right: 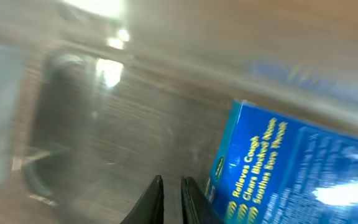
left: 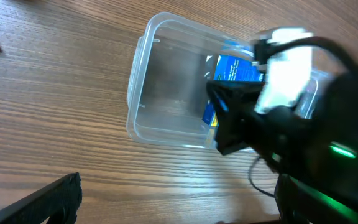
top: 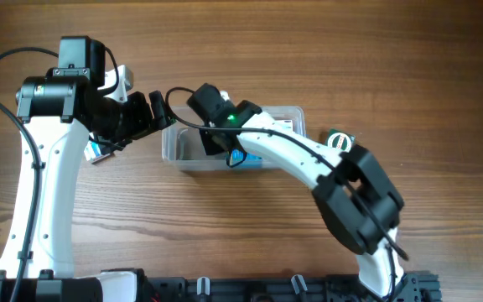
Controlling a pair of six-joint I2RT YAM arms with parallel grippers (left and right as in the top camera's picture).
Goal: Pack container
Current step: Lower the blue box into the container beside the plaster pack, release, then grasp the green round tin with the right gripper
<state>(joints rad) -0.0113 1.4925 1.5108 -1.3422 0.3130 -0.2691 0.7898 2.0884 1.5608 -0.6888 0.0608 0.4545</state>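
Right jaws closed, empty, inside container (left: 134, 99) beside blue box (right: 278, 168)

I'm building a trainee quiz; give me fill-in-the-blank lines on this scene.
1. The box lying inside the container is coloured ____.
2. The claw reaching into the container belongs to the ____ arm.
3. The table has a surface of ____.
Missing words: blue; right; wood.
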